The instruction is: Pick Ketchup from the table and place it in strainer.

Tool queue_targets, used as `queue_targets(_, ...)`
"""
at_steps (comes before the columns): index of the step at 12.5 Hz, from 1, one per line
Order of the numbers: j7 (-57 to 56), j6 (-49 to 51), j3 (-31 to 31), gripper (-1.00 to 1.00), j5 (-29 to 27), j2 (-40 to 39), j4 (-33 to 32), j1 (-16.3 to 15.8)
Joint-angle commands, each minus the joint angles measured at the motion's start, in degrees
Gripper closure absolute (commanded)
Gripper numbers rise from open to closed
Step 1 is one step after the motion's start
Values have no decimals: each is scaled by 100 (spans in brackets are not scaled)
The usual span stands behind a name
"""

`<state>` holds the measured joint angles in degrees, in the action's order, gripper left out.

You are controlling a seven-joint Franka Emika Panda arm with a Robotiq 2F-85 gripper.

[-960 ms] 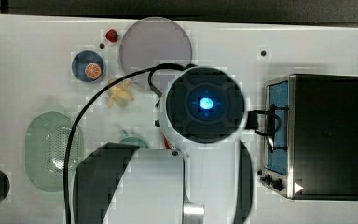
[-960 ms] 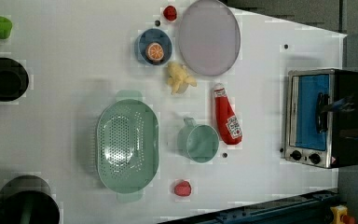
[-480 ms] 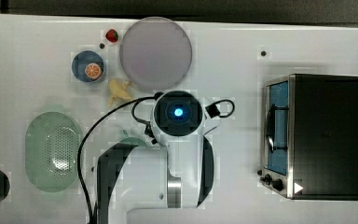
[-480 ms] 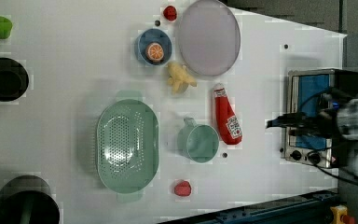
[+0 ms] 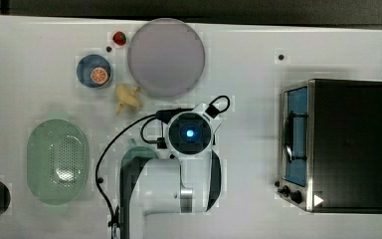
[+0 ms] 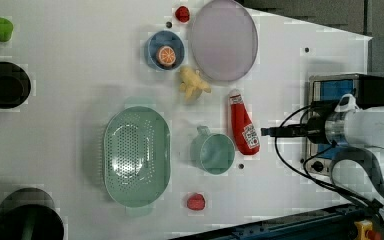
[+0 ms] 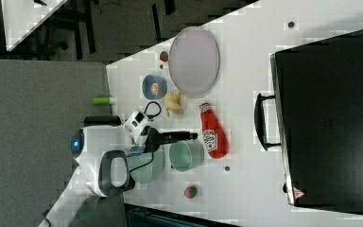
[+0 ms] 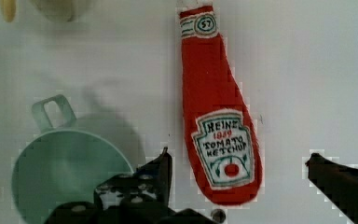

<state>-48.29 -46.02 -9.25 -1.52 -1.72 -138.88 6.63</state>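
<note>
White table (image 6: 80, 75) under all. Strainer (image 6: 137, 156) empty; cup (image 6: 213, 153) empty; blue bowl (image 6: 165, 50) holds orange slice (image 6: 167, 55); plate (image 6: 223, 40) bare. Two strawberries (image 6: 196, 201), one oven (image 6: 340, 95), one yellow toy (image 6: 193, 85). Ketchup (image 6: 242, 123) lies flat on table in left view, just right of cup, cap toward plate. Gripper (image 8: 237, 175) spread wide, holding nothing, fingers either side of bottle base.

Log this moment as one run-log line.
phase: approach | gripper: open, above Ketchup | Ketchup: lying on table | strainer: empty
</note>
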Motion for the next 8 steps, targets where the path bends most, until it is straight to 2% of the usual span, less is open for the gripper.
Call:
queue_targets(1,-536,-258,-2,-100,3,-382,16,-30)
queue_targets(8,-527,-1129,57,-100,3,-1418,12,-26)
